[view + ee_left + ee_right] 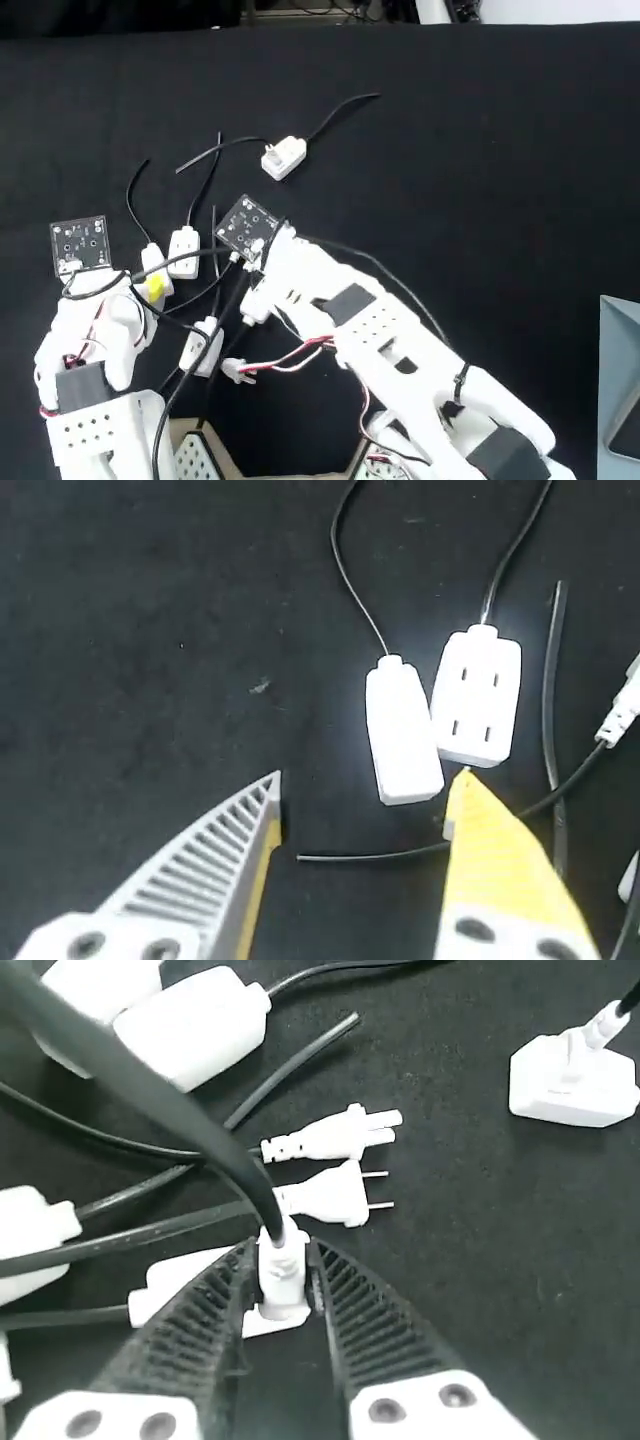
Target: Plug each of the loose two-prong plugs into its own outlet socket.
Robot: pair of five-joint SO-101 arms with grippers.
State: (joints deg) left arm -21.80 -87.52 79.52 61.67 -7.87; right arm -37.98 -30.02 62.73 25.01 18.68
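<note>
**Right gripper** (pixel 281 1252): shown pinching a white plug (pixel 282 1285), which is held upright on an outlet block (pixel 185 1285) near the middle of the black table (pixel 480 150). A loose plug (pixel 335 1133) and a second loose plug (pixel 330 1195) are seen lying just beside the fingertips, with their prongs free.

**Left gripper** (pixel 365 800): shown spread, close to a slotted outlet (pixel 478 710) and a plain-faced block (pixel 400 735) laid side by side. In the high view these are placed at nine o'clock from the right gripper. A further outlet (pixel 283 157) is seen at twelve o'clock, well apart.
</note>
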